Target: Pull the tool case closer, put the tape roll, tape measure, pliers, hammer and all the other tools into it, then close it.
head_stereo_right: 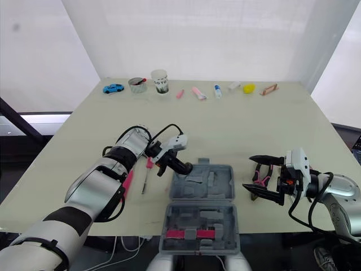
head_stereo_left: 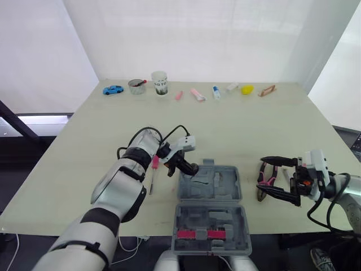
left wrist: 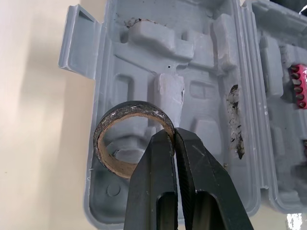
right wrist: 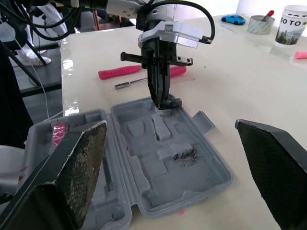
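Pale bench (head_stereo_left: pixel 254 130) is carrying the open tool case (head_stereo_left: pixel 211 195).
Left hand (left wrist: pixel 173 135) is clamping the tape roll (left wrist: pixel 132 109) at its fingertips, the case tray just below. Right hand (head_stereo_left: pixel 265 175) is hovering, fingers spread apart, with the pliers (head_stereo_right: pixel 259 176) lying by its fingertips.

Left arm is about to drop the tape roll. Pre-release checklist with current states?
1. Grip on the tape roll: ok. The left gripper is shut, with the roll's wall pinched between its fingers.
2. Tool case open: ok. Both halves lie flat with the moulded recesses facing up.
3. Roll over the case: ok. It hangs above the far half, near that half's left end.
4. Recess under the roll free: ok. Nothing lies in it.
5. Roll matches that recess: cannot tell.
6. Right gripper clear of the drop: ok. It is open, to the right of the case, at the pliers.
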Controlling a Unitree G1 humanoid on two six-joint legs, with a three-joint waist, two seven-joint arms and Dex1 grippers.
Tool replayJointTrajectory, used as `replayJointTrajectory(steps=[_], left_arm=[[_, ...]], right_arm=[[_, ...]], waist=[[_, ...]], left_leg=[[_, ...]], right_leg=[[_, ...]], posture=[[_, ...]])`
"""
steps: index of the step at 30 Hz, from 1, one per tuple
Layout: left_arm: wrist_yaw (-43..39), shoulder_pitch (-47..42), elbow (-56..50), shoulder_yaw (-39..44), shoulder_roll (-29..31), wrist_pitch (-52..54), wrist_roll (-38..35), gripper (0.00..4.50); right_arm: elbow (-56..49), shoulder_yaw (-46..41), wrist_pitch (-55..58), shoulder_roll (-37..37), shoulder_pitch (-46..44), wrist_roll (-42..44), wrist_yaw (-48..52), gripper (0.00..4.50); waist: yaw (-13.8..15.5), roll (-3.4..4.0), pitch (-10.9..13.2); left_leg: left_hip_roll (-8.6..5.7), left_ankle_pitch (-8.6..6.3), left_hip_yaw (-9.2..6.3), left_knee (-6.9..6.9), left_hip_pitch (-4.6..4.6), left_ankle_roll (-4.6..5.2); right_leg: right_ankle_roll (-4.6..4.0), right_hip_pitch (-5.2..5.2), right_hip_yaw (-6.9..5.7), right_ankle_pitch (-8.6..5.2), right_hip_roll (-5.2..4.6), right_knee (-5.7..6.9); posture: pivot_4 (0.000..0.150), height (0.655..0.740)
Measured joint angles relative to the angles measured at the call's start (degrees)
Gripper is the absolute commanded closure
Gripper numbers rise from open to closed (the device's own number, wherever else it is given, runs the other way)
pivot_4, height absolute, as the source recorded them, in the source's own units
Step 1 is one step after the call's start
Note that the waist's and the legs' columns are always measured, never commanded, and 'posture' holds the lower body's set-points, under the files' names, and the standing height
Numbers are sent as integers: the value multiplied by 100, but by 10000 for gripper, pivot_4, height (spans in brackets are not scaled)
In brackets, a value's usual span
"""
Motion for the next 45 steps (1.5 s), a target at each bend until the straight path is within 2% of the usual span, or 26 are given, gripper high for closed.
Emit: replayJointTrajectory(steps=[16, 18, 20, 22, 23, 24, 26, 28, 29, 30, 34, 40, 45], left_arm=[[-2, 1, 304, 157, 78, -35, 108, 44109], [-2, 1, 322, 199, 77, -38, 135, 38342], [-2, 1, 322, 206, 74, -45, 146, 35486], [-2, 1, 322, 215, 64, -53, 154, 28300], [-2, 0, 322, 222, 59, -59, 172, 22216], [-2, 0, 321, 226, 59, -61, 186, 20706], [-2, 0, 321, 251, 50, -85, 209, 8118], [-2, 0, 321, 251, 48, -95, 216, 6647], [-3, 0, 320, 251, 49, -101, 215, 2081], [-24, -2, 307, 246, 50, -129, 199, 734], [-22, -6, 282, 173, 78, -164, 166, 734], [-22, -48, -324, -282, 251, -44, -476, 734], [-27, -22, -1089, -502, 698, 214, -1291, 734]], right_arm=[[29, -2, -134, 60, 38, -9, 35, 0], [53, -2, -139, 60, 38, -11, 36, 0], [53, -2, -144, 60, 39, -11, 38, 0], [53, -2, -145, 62, 43, -11, 39, 0], [53, -2, -146, 62, 47, -11, 39, 0], [53, -2, -146, 62, 47, -11, 39, 0], [53, -2, -146, 62, 48, -12, 39, 0], [53, -2, -146, 62, 48, -12, 39, 0], [53, -2, -146, 62, 48, -12, 38, 0], [53, -2, -146, 62, 48, -12, 38, 0], [53, -2, -146, 62, 48, -12, 37, 0], [55, 0, -149, 86, 42, -17, 35, 0], [55, 8, -166, 171, 45, -31, 12, 0]], waist=[[3, 0, 0], [2, 0, 0], [3, 0, 0], [3, 0, 0], [3, 0, 0], [2, 0, 0], [2, 0, 0], [1, 0, 0], [2, 0, 0], [3, 0, 0], [2, 0, 0], [1, 0, 0], [-9, 0, 1]], left_leg=[[-4, 0, -1, 1, 0, 0], [-4, 0, -1, 1, 1, 0], [-4, 0, -1, 1, 1, 0], [-4, 0, 0, 1, 0, 0], [-4, 0, -1, 1, 0, 0], [-4, 0, 0, 1, 1, 0], [-4, 0, -1, 0, 1, 0], [-4, 0, -1, 1, 1, 0], [-4, 0, -1, 1, 0, 0], [-4, 0, -1, 1, 1, 0], [-4, 0, -1, 1, 1, 0], [-3, 0, -1, 1, 0, 0], [-2, 0, -2, 2, 1, 0]], right_leg=[[-2, -1, -3, 0, 7, 2], [-2, -1, -3, 0, 7, 2], [-2, -1, -3, 0, 7, 2], [-2, -1, -3, 0, 7, 2], [-2, -1, -3, 0, 7, 2], [-2, -1, -3, 0, 7, 2], [-2, -1, -3, 0, 7, 2], [-2, -1, -2, 0, 7, 2], [-2, -1, -3, 0, 7, 2], [-2, -1, -3, 0, 7, 2], [-2, -1, -3, 0, 7, 2], [-2, -1, -2, 0, 7, 2], [-1, -1, -2, 1, 6, 4]], posture=[[1500, 7400], [1500, 7400], [1500, 7400], [1500, 7400], [1500, 7400], [1500, 7400], [1500, 7400], [1500, 7400], [1500, 7400], [1500, 7400], [1500, 7400], [1500, 7400], [1500, 7400]])
